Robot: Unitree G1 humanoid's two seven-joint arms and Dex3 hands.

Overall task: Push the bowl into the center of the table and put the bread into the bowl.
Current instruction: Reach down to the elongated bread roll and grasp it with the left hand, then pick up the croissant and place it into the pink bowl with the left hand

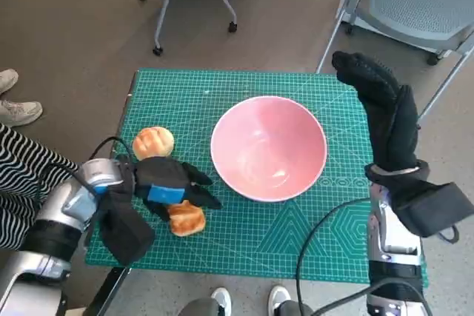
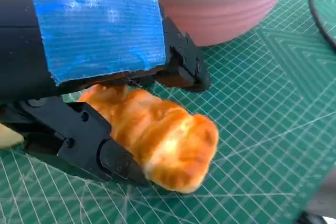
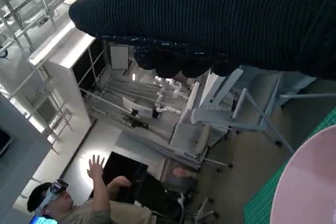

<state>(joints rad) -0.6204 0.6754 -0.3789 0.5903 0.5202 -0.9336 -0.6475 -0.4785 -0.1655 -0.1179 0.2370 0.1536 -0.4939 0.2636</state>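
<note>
Head view shows the pink bowl (image 1: pixel 269 147) sitting on the green mat of the tabletop (image 1: pixel 318 234), roughly at its middle, perhaps a little toward my right side. So I judge the pushing part as good as done. What is left is the bread.

My left robot hand (image 1: pixel 167 186) is down on the mat just beside the bowl's near-left rim, and its black fingers (image 2: pixel 89 145) are closed around an oblong golden roll (image 2: pixel 157 137). In the left wrist view the roll sits clamped between the fingers on either side, its free end poking out, with its underside at or very near the mat; I cannot tell whether it has left the surface. The bowl wall stands close behind it, so the remaining work, as I judge it, is a lift over the rim and a release inside.

My right robot hand (image 1: pixel 381 109) hangs raised over the tabletop's far right corner, holding nothing, its gloved fingers loosely together and apart from the bowl.

Counting: one bowl, holding nothing that I can see. Two pieces of bread: the roll in my grasp, and a round bun (image 1: pixel 153 141) lying free on the mat behind my left hand.
</note>
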